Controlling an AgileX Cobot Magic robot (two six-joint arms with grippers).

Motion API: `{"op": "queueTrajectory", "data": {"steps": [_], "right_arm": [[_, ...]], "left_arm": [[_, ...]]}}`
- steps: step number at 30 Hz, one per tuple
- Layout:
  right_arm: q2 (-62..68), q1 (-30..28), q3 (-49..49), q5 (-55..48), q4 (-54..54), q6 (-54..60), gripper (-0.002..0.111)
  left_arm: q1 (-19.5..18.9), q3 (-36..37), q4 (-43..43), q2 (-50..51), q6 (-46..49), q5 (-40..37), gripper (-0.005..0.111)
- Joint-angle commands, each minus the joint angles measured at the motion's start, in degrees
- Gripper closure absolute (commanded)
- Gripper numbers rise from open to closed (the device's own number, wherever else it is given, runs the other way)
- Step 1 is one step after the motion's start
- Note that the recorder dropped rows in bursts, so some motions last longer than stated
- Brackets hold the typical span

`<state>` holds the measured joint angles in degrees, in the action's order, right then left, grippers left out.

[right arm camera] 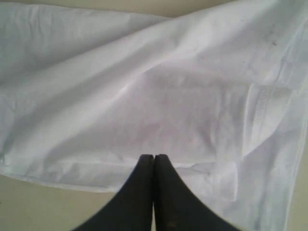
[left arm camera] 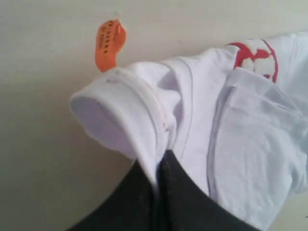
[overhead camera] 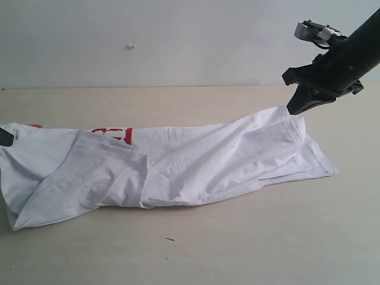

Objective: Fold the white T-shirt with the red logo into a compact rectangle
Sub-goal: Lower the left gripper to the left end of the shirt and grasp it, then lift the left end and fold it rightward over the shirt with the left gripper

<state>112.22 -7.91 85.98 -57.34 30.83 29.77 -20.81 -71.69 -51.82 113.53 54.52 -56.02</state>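
The white T-shirt (overhead camera: 178, 163) lies as a long, wrinkled band across the table, folded lengthwise. A strip of the red logo (overhead camera: 116, 134) peeks out along its far edge. My left gripper (left arm camera: 159, 161) is shut on a fold of cloth by the collar, close to the orange neck tag (left arm camera: 109, 44) and the red logo (left arm camera: 257, 55). Only its dark tip (overhead camera: 5, 138) shows at the left edge of the exterior view. My right gripper (overhead camera: 295, 108) is shut empty above the shirt's far right corner. In the right wrist view the jaws (right arm camera: 154, 157) press together above the white T-shirt (right arm camera: 144, 96).
The beige table (overhead camera: 237, 243) runs bare in front of the shirt and behind it up to a pale wall (overhead camera: 178, 41). A tiny dark speck (overhead camera: 170, 239) lies on the table near the front.
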Motion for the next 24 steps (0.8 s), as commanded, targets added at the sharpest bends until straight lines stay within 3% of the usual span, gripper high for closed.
{"op": "queueTrajectory", "data": {"steps": [1, 9, 14, 24], "right_arm": [[-0.19, -0.09, 0.15, 0.11, 0.96, 0.55, 0.108], [-0.19, -0.09, 0.15, 0.11, 2.16, 0.55, 0.108], [-0.32, -0.09, 3.38, -2.54, 3.09, -0.30, 0.108], [-7.81, -0.93, 8.61, -2.59, 0.88, -0.52, 0.108]], "left_arm": [[2.73, -0.39, 1.03, -3.09, -3.37, 1.71, 0.107], [16.71, -8.85, 6.10, -9.96, -12.24, 1.75, 0.107], [28.32, -13.21, 7.66, -9.72, -13.43, 3.31, 0.107], [43.24, -21.35, 7.00, -6.46, -16.10, 11.13, 0.107]]}}
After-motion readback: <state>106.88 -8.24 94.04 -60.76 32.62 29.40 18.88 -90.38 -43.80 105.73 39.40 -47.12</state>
